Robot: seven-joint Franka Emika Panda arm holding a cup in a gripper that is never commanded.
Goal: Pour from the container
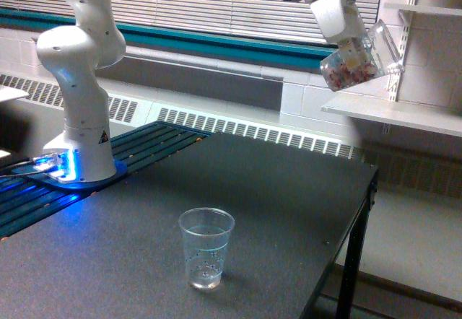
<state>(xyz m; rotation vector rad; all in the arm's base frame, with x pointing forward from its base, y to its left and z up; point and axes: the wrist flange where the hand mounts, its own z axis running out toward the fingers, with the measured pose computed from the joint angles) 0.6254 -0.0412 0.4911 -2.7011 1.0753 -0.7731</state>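
Exterior view: I see the gripper (354, 48) high near the exterior view's right, fingers clenched on the container (359, 63). Container is held in the air, tilted, pinkish-red and white pieces gathered at its lower end. It hangs well above the bench (289, 189) and well apart from the cup (206, 247). Cup stands upright on the bench near its front. Arm base (79, 146) sits at the exterior view's left, lit blue.

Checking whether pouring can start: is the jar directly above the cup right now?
No: the jar, tilted in the end effector, hangs high toward the exterior view's right, far from the cup on the table.
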